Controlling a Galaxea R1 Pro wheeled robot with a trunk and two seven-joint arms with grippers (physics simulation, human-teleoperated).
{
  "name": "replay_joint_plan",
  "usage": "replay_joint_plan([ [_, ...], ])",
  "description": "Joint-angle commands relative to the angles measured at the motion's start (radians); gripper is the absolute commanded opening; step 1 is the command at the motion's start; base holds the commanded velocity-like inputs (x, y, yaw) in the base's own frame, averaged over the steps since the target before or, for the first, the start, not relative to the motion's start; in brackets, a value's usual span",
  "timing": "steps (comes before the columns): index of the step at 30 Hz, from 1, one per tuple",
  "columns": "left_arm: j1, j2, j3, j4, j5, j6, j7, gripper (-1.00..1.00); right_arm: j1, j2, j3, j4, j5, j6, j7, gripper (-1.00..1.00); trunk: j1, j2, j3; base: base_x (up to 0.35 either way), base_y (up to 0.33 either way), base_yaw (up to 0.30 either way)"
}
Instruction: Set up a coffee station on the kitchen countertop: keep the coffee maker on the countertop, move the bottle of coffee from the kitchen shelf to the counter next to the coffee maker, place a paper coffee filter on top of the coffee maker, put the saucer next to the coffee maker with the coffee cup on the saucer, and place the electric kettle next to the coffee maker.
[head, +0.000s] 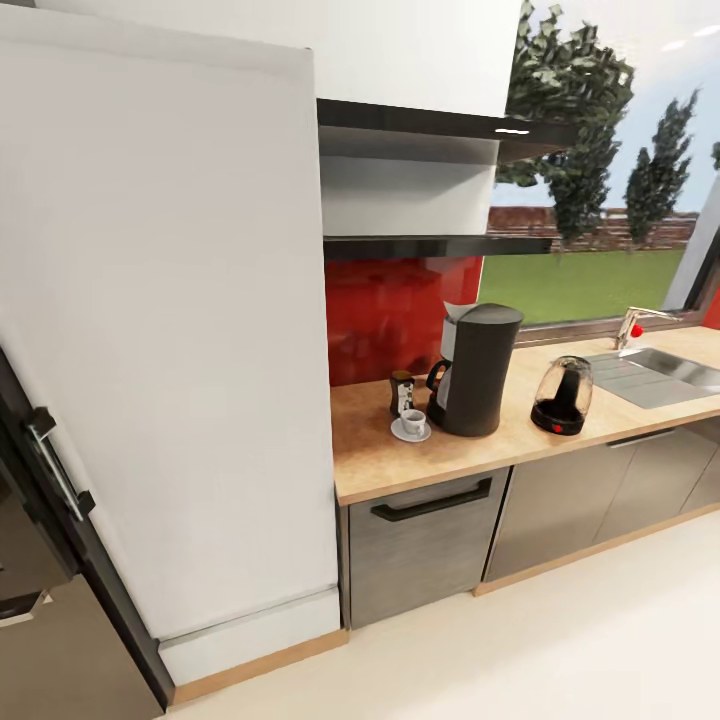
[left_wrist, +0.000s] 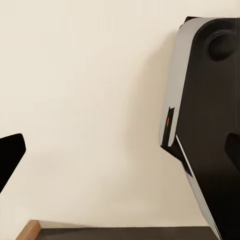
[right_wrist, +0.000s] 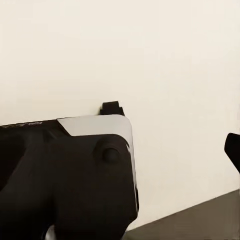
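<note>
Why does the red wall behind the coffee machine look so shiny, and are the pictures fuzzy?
In the head view the red wall panel is glossy, with pale streaks of reflected light, and the coffee maker looks a bit soft-edged. In the left wrist view a soft shadow falls on the floor, and in both wrist views the dark fingers at the edges look sharp.

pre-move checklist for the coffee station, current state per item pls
1. Coffee maker on the countertop: ok, upright near the red backsplash.
2. Coffee cup on the saucer beside the coffee maker: ok.
3. Bottle of coffee on the counter next to the maker: ok, a small dark bottle stands behind the cup.
4. Electric kettle next to the maker: ok, it stands on the sink side with a gap between them.
5. Paper filter on top of the maker: ok, a white filter pokes up at its back left.
6. Grippers free: ok, the wrist views show empty fingertips over the floor.
</note>
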Motion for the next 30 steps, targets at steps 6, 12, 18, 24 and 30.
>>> replay_joint_plan([
  [6,0.0,0.001,0.009,0.001,-0.008,0.015,-0.005,1.0,0.038,0.032,-0.008,-0.001,0.025,0.062,0.023,1.0,0.001,-0.002,-0.002,0.0,0.0,0.0],
  [12,-0.001,0.006,0.008,0.001,-0.007,0.151,0.004,1.0,0.053,0.045,-0.008,-0.002,0.024,0.182,0.023,1.0,0.001,-0.002,-0.002,0.0,0.0,0.0],
  [18,-0.001,-0.001,0.008,0.001,-0.007,0.199,0.067,1.0,0.065,0.059,-0.008,-0.002,0.026,0.196,0.023,1.0,0.001,-0.002,-0.002,0.0,0.0,0.0],
  [24,-0.001,-0.001,0.008,0.001,-0.007,0.202,0.077,1.0,0.067,0.061,-0.008,-0.002,0.027,0.195,0.021,1.0,0.001,-0.002,-0.002,0.0,0.0,0.0],
  [30,-0.001,-0.001,0.007,0.001,-0.009,0.201,0.078,1.0,0.078,0.06,-0.009,-0.003,0.026,0.188,0.019,1.0,0.001,-0.002,-0.002,0.0,0.0,0.0],
])
